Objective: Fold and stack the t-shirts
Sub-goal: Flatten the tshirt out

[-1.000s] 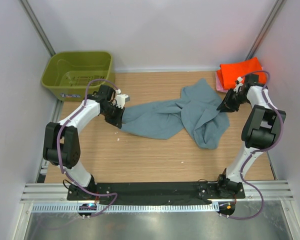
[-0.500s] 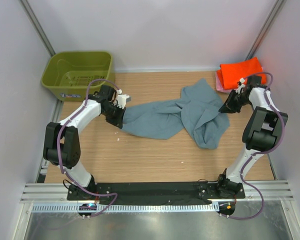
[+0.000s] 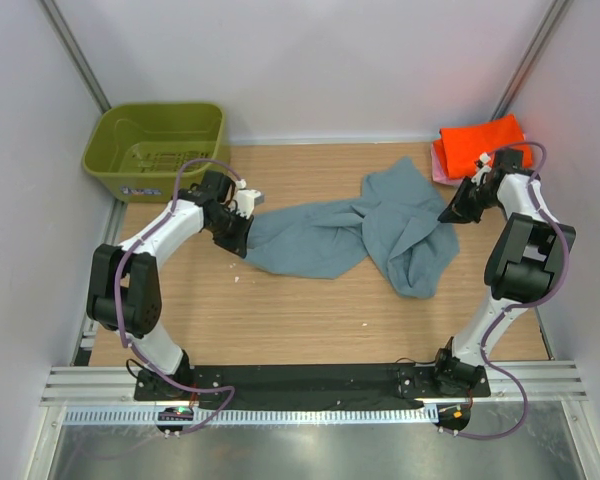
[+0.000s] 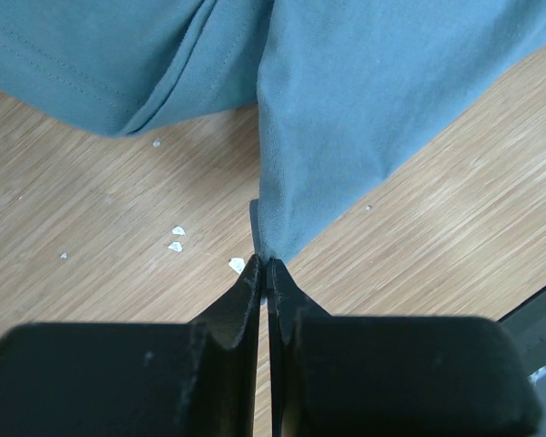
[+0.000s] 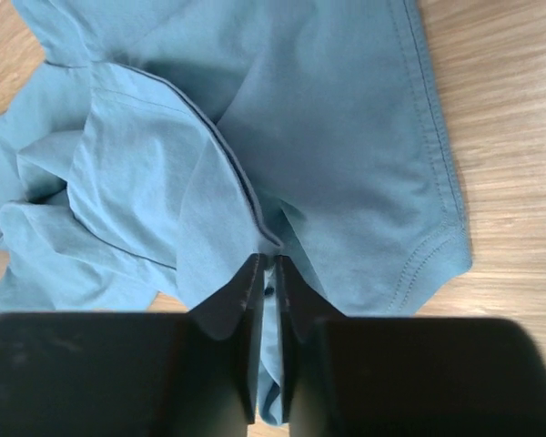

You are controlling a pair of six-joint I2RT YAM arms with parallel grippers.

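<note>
A large dusty blue-grey t-shirt (image 3: pixel 360 232) lies crumpled and stretched across the middle of the wooden table. My left gripper (image 3: pixel 242 240) is shut on the shirt's left end; in the left wrist view my gripper (image 4: pixel 267 264) pinches a cloth edge (image 4: pixel 346 100) just above the wood. My right gripper (image 3: pixel 448 215) is shut on the shirt's right edge; in the right wrist view my gripper (image 5: pixel 267 264) clamps a fold of the cloth (image 5: pixel 337 137). A folded bright orange t-shirt (image 3: pixel 475 143) lies at the back right on a pink one (image 3: pixel 438 172). No teal shirt shows.
An olive-green plastic basket (image 3: pixel 156 148) stands at the back left corner. White walls close in the table on three sides. Small white crumbs (image 4: pixel 176 238) lie on the wood near my left gripper. Bare wood (image 3: pixel 310 310) lies in front of the shirt.
My right gripper has shifted slightly up and right with the shirt's edge. My left gripper has barely moved. The shirt lies practically unchanged.
</note>
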